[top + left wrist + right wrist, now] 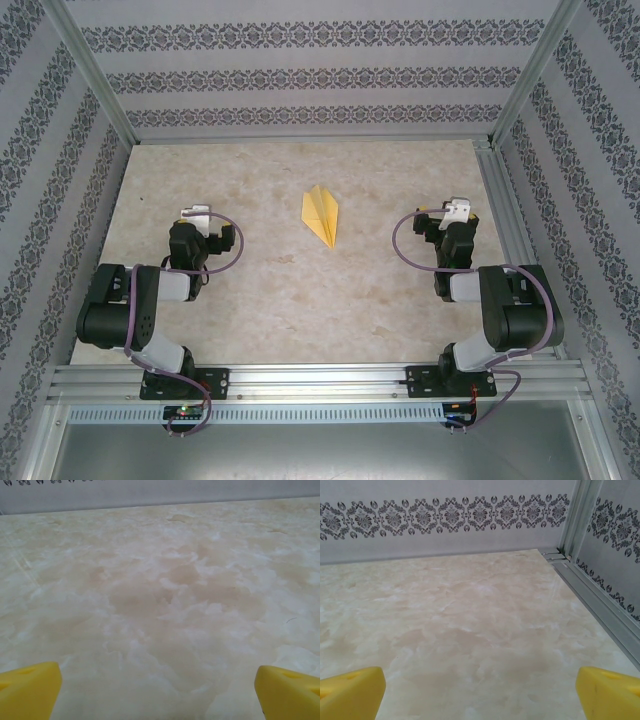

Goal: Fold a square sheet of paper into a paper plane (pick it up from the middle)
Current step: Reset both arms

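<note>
Now the paper plane [321, 215] is lying free toward the far edge of the table [280, 300], while the left end effector [196, 213] and right end effector [455, 208] are hanging wide open and empty, seemingly done.

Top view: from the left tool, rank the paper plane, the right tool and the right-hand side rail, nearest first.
1. paper plane: in the middle, to the right of the left tool.
2. right tool: on the right side, beyond the plane.
3. side rail: far right edge, just past the right tool.
</note>
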You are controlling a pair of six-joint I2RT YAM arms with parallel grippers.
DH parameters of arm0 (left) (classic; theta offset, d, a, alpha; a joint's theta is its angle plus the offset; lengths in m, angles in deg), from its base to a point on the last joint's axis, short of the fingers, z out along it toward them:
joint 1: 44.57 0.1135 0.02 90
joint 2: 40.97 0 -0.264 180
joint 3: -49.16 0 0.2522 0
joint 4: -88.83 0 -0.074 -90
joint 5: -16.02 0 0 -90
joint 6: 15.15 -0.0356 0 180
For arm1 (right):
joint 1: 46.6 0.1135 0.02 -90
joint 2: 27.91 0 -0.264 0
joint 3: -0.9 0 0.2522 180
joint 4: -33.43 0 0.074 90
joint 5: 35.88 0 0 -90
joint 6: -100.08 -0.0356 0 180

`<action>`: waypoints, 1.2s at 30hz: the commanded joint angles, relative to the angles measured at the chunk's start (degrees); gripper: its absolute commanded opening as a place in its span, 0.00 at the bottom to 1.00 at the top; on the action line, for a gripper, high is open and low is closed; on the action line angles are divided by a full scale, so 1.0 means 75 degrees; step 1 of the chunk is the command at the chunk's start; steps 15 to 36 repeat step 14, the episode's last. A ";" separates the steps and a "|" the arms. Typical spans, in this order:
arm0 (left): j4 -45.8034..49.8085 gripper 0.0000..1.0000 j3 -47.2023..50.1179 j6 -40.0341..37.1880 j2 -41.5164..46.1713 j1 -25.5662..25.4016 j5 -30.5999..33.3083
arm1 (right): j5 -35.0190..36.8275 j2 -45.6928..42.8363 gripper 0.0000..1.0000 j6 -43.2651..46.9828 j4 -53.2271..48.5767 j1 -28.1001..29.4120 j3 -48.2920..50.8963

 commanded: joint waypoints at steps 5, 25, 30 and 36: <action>-0.0332 1.00 -0.0158 -0.0199 -0.0021 -0.0062 -0.0030 | -0.0157 0.0028 0.98 0.0020 0.0257 -0.0077 -0.0069; -0.0318 1.00 -0.0169 -0.0224 -0.0025 -0.0091 0.0022 | -0.0531 0.0008 0.98 0.0159 0.0539 -0.0076 0.0069; -0.0318 1.00 -0.0169 -0.0224 -0.0025 -0.0091 0.0022 | -0.0531 0.0008 0.98 0.0159 0.0539 -0.0076 0.0069; -0.0318 1.00 -0.0169 -0.0224 -0.0025 -0.0091 0.0022 | -0.0531 0.0008 0.98 0.0159 0.0539 -0.0076 0.0069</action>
